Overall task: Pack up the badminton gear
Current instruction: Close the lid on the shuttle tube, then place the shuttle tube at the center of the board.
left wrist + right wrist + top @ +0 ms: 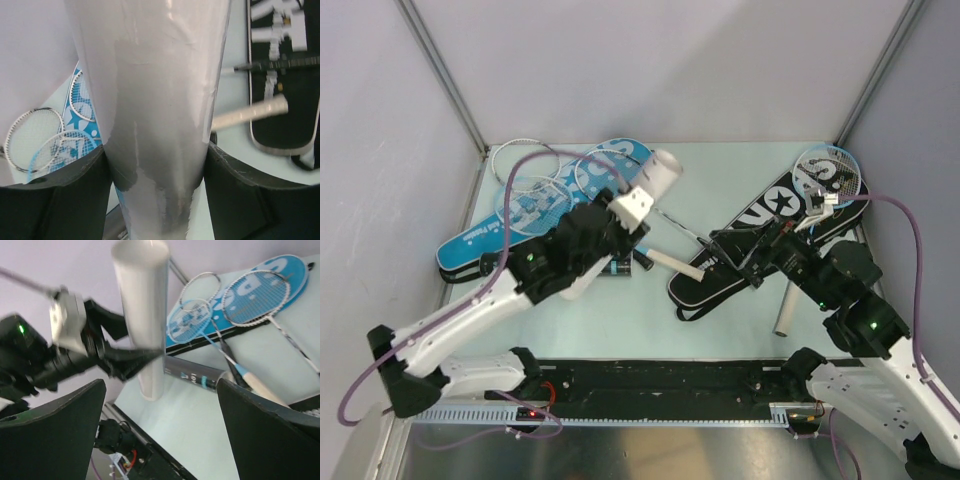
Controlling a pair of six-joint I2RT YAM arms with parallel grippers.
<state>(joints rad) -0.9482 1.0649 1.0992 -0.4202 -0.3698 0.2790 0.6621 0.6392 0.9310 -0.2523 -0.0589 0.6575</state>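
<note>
Left gripper (625, 210) clamped the white tube (660, 172), held tilted above mid-table. Right gripper (160, 440) stood wide, empty, over the black cover (760, 225). Judged: steady the tube and squeeze lightly, as its thin wall may dent. Free room lay mid-table; the black tube (192, 375) and blue cover (470, 245) crowded the left.

Glossy white tube (160, 125), matt black cover (285, 135)
</note>
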